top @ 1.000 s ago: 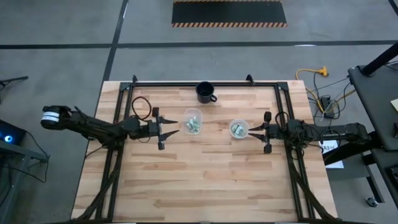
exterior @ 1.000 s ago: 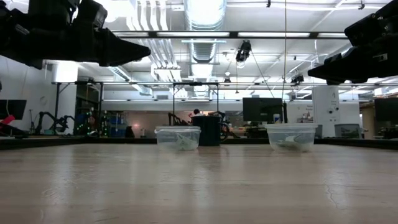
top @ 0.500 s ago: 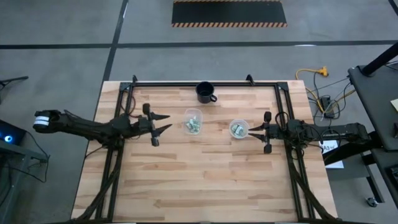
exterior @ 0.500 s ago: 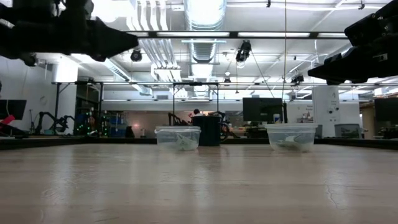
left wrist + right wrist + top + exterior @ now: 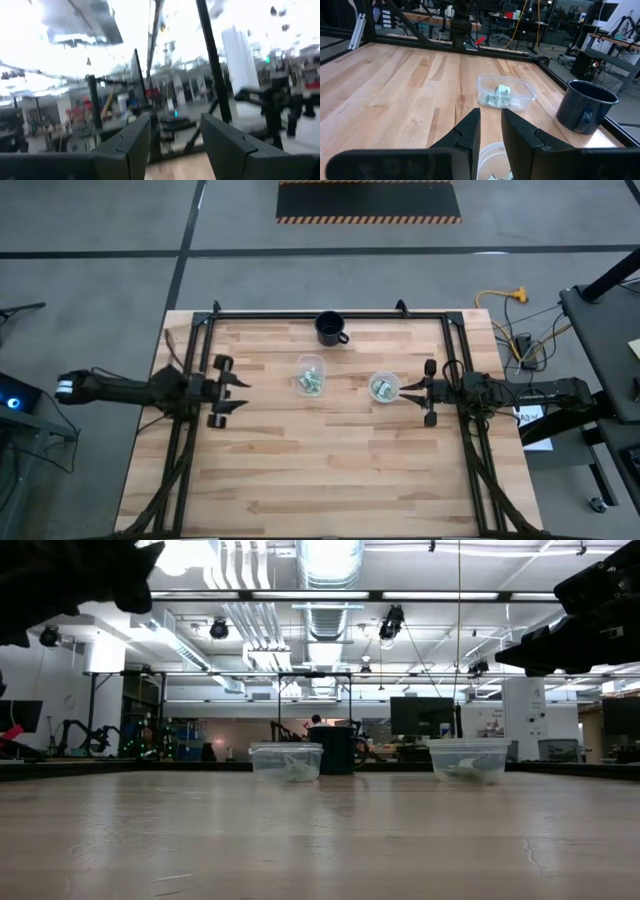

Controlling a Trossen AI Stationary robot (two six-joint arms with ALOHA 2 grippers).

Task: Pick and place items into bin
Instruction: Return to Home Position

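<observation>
Pale-green and white packets (image 5: pixel 312 383) found lying inside both clear bins, left bin (image 5: pixel 299 370) and right bin (image 5: pixel 372 392). Noted left gripper (image 5: pixel 240 390) parted, empty, well apart to the left bin's left; right gripper (image 5: pixel 407 389) narrowly parted, empty, just beside right bin, hence nearer of the two.
</observation>
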